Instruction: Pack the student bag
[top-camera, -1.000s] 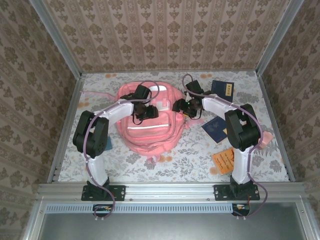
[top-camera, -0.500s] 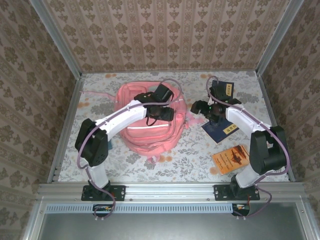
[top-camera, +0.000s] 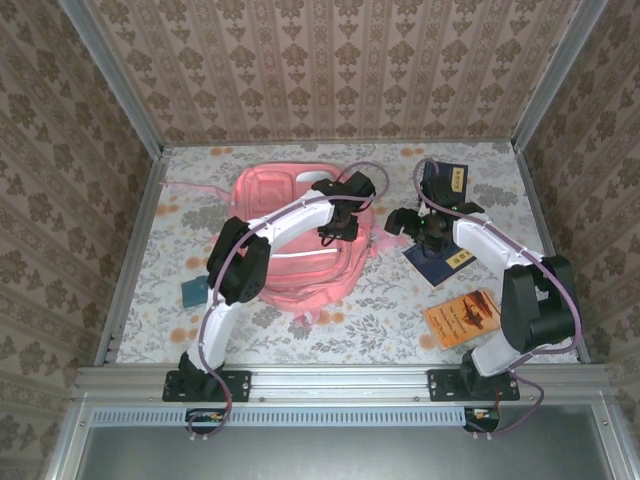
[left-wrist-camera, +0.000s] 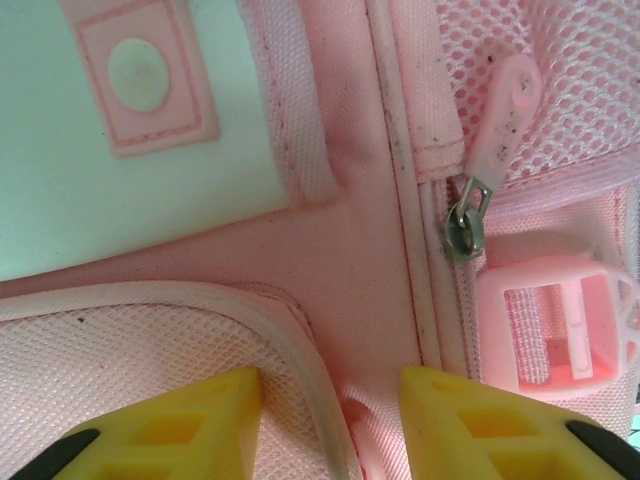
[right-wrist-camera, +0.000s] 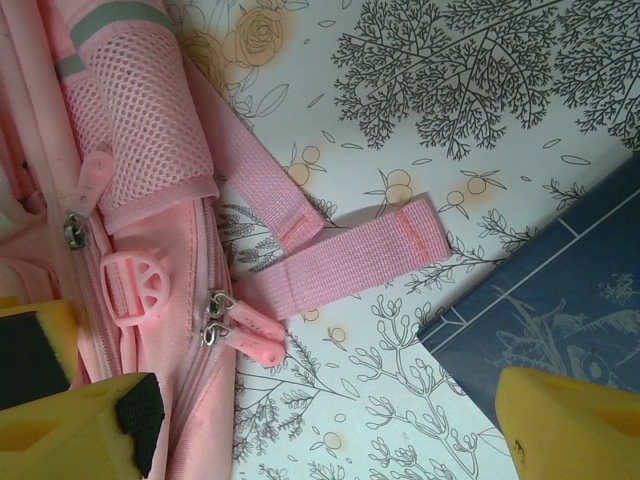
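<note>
student bag (top-camera: 270, 195): flat on the table (top-camera: 400, 305), left of centre, nearer the far edge.
left gripper (left-wrist-camera: 330, 385): fingers partly spread, straddling a piped seam at the bag's right side.
right gripper (right-wrist-camera: 330, 390): spread wide over the table, between bag and blue book (right-wrist-camera: 560, 290).

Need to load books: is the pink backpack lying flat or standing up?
Lying flat: the student bag rests front-up on the table, pockets facing the camera.

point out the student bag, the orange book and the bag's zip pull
student bag (top-camera: 300, 282), top external view, front pocket below the white stripe
orange book (top-camera: 462, 318), top external view, middle of its cover
zip pull (left-wrist-camera: 503, 105), left wrist view, pink tab above the metal slider
</note>
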